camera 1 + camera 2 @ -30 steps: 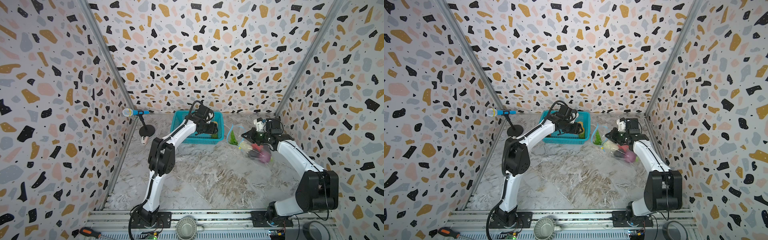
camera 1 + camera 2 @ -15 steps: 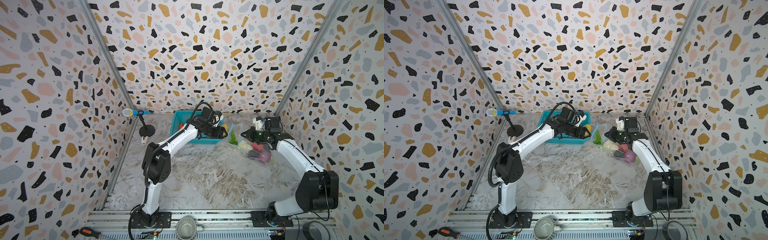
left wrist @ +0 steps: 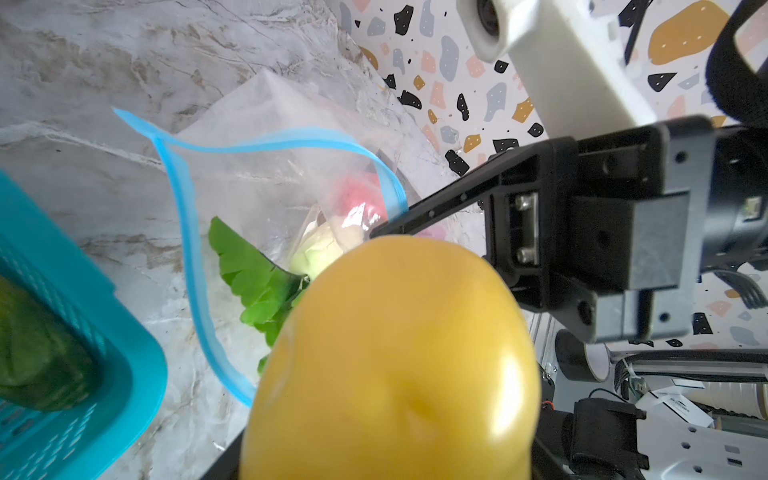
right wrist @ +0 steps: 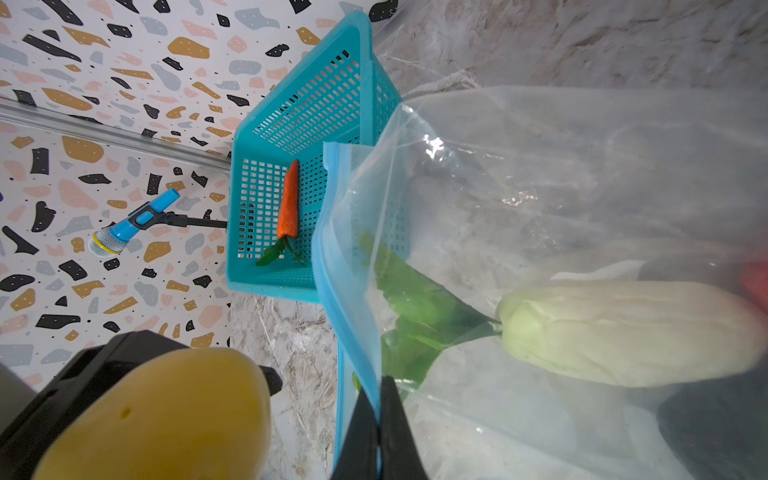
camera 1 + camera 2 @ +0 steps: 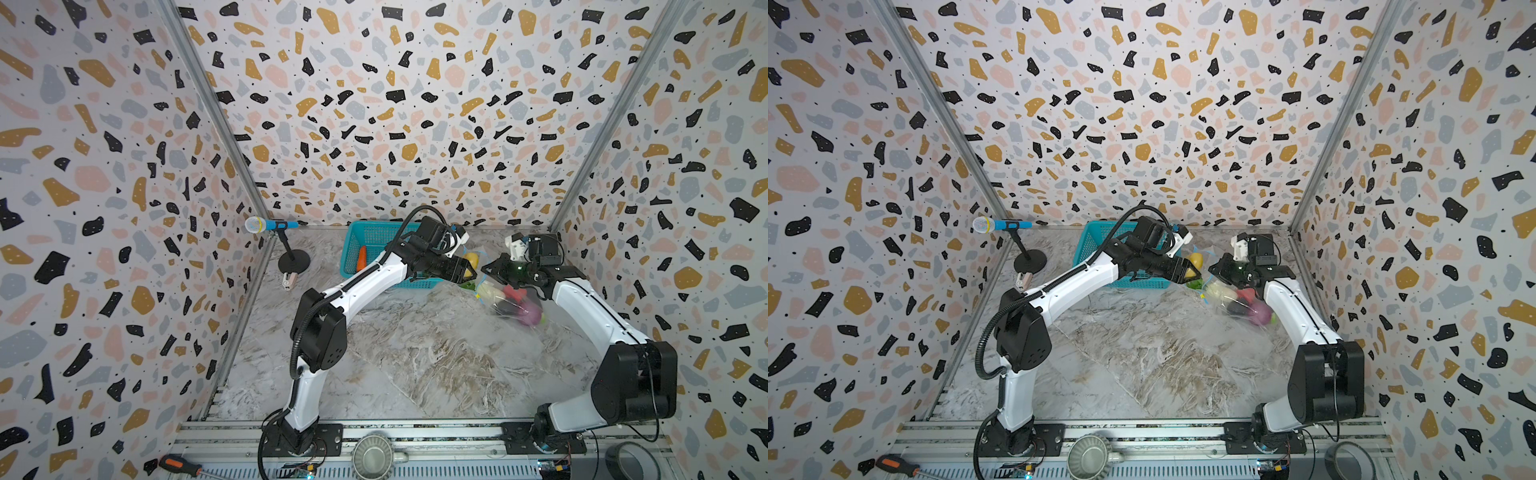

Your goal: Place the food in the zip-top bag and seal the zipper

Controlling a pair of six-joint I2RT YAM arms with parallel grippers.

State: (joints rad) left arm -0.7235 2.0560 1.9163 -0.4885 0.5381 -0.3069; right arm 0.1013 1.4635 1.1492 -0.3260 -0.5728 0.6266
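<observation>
Left end effector (image 5: 466, 271) gripping potato (image 3: 390, 353), beside zipper (image 3: 187, 232)

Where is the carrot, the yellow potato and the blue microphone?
carrot (image 4: 288, 203): right wrist view, middle of its orange body.
yellow potato (image 3: 390, 361): left wrist view, middle of its rounded front.
microphone (image 5: 272, 225): a top view, on its blue handle.

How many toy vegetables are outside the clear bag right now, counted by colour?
Yellow: 1, the potato
Orange: 1, the carrot in the basket
Dark green: 1, a vegetable in the basket, only partly in view
Total outside the bag: 3
</observation>
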